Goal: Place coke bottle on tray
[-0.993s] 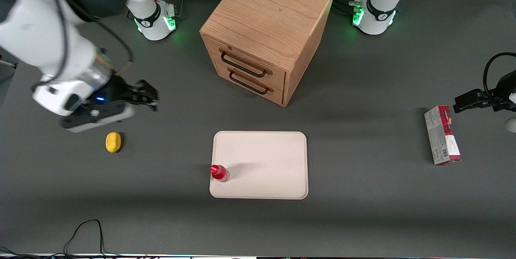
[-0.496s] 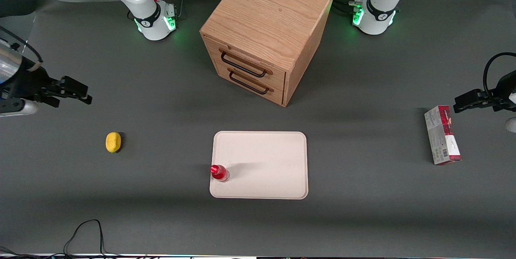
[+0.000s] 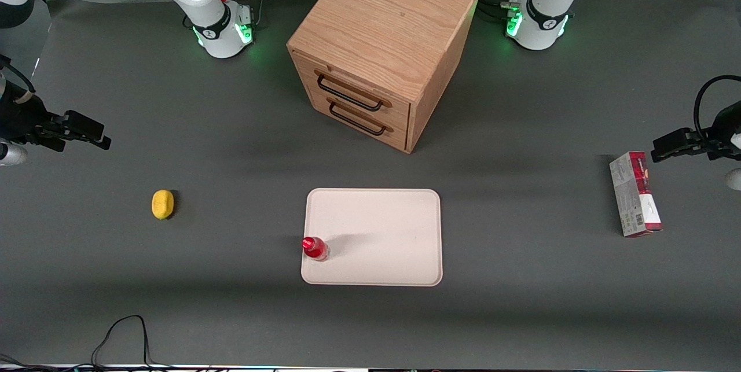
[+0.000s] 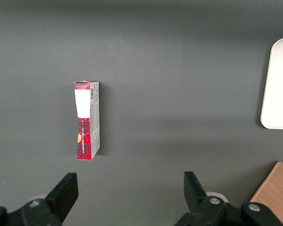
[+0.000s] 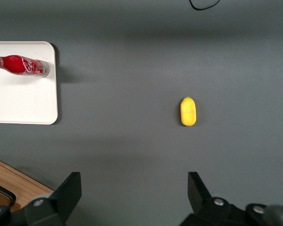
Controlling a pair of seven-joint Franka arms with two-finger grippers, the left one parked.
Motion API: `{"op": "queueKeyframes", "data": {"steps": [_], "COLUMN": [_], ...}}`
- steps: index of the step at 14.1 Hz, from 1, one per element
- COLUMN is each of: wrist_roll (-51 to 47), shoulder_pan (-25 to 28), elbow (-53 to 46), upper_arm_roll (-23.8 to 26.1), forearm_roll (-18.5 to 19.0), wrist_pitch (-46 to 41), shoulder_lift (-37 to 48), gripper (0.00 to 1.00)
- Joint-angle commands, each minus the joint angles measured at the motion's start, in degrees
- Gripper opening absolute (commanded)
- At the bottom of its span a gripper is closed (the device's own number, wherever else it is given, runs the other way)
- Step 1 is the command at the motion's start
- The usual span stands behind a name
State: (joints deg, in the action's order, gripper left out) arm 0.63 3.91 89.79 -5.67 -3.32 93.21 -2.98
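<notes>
The coke bottle (image 3: 315, 248) stands upright on the tray (image 3: 376, 227), just inside the rim at the tray's edge nearest the working arm's end of the table, about eight o'clock from the tray's middle as the front camera sees it. The tray lies flat on the grey table (image 3: 231, 314), in front of the wooden drawer cabinet (image 3: 376, 42), which sits at its twelve o'clock. A small yellow object (image 3: 162, 204) lies on the table well apart from the tray, toward the working arm's end. Farther from the front camera than it, at roughly ten o'clock, the gripper (image 3: 87, 132) hangs above bare table, its fingers (image 5: 68, 190) spread wide apart and holding nothing.
</notes>
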Motion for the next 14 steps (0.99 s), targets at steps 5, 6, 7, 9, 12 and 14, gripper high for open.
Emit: {"op": "queueKeyframes", "data": {"steps": [5, 6, 7, 9, 12, 14], "wrist_roll": [0.9, 0.9, 0.9, 0.4, 0.2, 0.1], "shoulder_pan": [-0.1, -0.1, -0.1, 0.0, 0.0, 0.0], "elbow": [-0.8, -1.5, -1.6, -1.4, -1.2, -1.2], "upper_arm_roll": [0.6, 0.6, 0.6, 0.5, 0.3, 0.4], "forearm_roll": [2.7, 2.7, 2.7, 2.7, 2.9, 4.0], "wrist_pitch": [1.1, 1.0, 0.8, 0.7, 0.7, 0.7], "shoulder_lift": [-0.4, -0.8, -0.8, -0.8, -0.7, -0.7], "gripper": [1.0, 1.0, 1.0, 1.0, 1.0, 1.0]}}
